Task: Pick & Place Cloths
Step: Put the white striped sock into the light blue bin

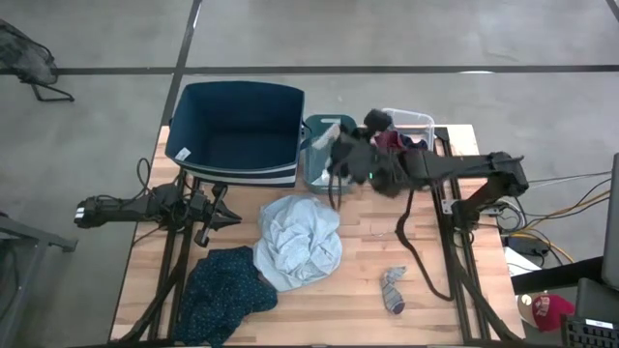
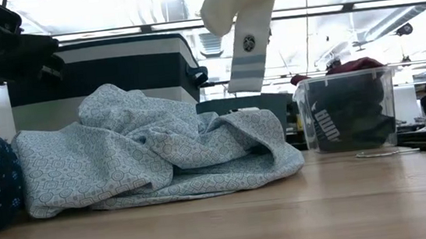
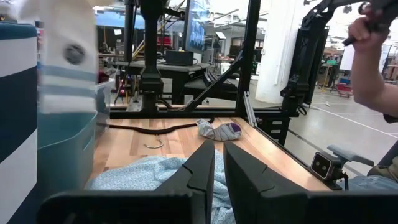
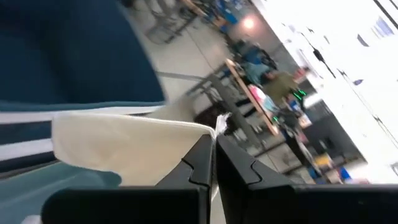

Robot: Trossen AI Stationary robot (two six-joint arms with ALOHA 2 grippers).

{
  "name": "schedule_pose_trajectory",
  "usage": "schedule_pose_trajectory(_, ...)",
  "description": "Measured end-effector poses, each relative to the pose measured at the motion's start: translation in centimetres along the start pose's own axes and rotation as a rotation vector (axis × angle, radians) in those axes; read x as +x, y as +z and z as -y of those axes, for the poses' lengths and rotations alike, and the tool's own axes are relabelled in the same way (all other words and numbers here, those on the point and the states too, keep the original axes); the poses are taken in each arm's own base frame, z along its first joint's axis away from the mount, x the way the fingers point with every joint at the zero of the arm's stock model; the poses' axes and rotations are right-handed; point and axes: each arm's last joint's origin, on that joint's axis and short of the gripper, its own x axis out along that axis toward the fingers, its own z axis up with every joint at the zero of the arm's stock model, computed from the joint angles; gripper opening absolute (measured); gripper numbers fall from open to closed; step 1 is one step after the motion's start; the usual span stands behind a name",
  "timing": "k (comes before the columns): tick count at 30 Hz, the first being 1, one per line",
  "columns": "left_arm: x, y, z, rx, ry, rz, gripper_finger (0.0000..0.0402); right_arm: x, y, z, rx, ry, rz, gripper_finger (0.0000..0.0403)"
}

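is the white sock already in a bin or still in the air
In the air. The white sock dangles from the right pincer, shut on it, above the small teal bin, clear of the table.

Bins along the back of the wooden desk (image 1: 426, 261)

A big navy fabric bin (image 1: 237, 130), a smaller teal plastic bin (image 1: 319, 159) beside it, then a clear plastic bin (image 2: 345, 111).

White sock (image 2: 241, 22) dangling above bins
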Motion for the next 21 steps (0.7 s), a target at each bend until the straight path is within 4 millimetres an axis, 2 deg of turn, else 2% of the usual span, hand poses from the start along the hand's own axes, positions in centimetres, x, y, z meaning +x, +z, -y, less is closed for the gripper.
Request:
schedule_pose_trajectory(5, 0.0, 0.0, 0.0, 0.000, 0.000, 0.000, 0.0039, 3.2, -0.6, 1.7, 0.098, -0.053, -0.045, 0.0008)
schedule_pose_trajectory(11, 0.0, 0.0, 0.0, 0.000, 0.000, 0.000, 0.0041, 6.2, -2.7, 1.3, 0.243, 0.138, -0.084, 0.0009)
schedule_pose_trajectory(21, 0.0, 0.0, 0.0, 0.000, 0.000, 0.000, 0.0041, 8.2, -6.2, 0.2, 0.336, 0.188, -0.259, 0.0020)
